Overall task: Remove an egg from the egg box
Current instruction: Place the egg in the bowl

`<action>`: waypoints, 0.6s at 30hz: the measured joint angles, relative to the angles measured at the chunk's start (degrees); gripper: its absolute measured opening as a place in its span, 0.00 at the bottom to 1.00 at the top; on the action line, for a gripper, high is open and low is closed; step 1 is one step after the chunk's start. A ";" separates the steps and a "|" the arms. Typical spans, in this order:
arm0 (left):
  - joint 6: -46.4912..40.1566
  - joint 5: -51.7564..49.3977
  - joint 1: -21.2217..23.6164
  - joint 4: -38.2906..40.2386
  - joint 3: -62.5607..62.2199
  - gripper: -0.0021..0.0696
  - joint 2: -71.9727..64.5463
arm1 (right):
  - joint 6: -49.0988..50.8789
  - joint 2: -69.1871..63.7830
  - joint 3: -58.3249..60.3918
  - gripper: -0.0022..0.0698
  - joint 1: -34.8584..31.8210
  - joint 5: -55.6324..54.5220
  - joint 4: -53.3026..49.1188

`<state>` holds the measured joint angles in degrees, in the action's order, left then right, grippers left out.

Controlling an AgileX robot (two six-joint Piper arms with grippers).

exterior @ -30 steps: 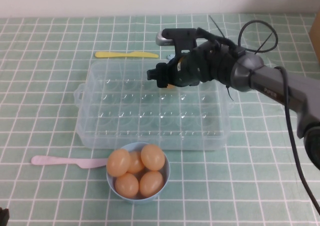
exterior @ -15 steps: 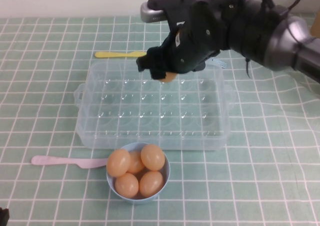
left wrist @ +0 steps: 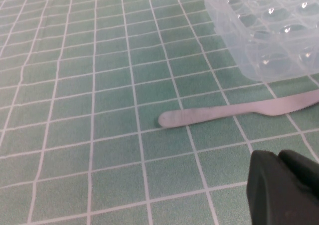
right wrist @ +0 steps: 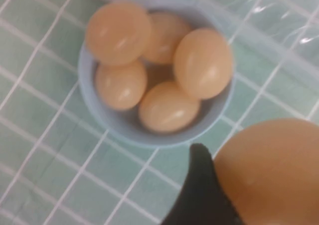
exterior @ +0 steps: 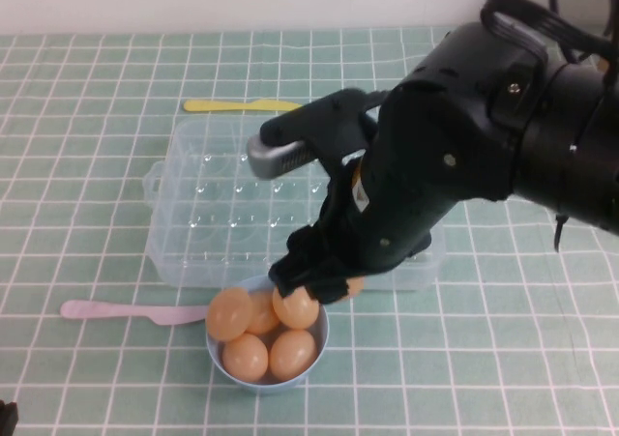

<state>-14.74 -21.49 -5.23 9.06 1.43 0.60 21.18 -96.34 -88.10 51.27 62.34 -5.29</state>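
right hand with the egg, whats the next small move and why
Probably lower a little over the light-blue bowl and release. The right hand grips the egg just above the bowl's rim, clear of the egg box. The left hand stays parked beside the pink knife.

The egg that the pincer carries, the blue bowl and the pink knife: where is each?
egg (right wrist: 271, 172): right wrist view, middle of its shell.
blue bowl (exterior: 320, 344): high view, right side of its rim.
pink knife (left wrist: 234, 110): left wrist view, mid-length.
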 joint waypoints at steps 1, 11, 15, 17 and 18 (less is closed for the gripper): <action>0.00 0.00 0.00 0.00 0.00 0.02 0.00 | -0.80 -0.11 -0.06 0.63 0.43 0.37 0.53; 0.00 0.00 0.00 0.00 0.00 0.02 0.00 | -11.10 -4.14 0.03 0.63 1.43 1.09 12.58; 0.00 0.00 0.00 0.00 0.00 0.02 0.00 | -12.02 -5.52 0.03 0.63 2.15 0.71 13.43; 0.00 0.00 0.00 0.00 0.00 0.02 0.00 | -12.02 -5.94 0.03 0.63 3.01 -0.04 13.71; 0.00 0.00 0.00 0.00 0.00 0.02 0.00 | -12.02 -6.27 0.03 0.63 3.31 -0.53 13.83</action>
<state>-14.74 -21.49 -5.23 9.06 1.43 0.60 9.16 -102.62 -88.07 54.58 61.81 8.54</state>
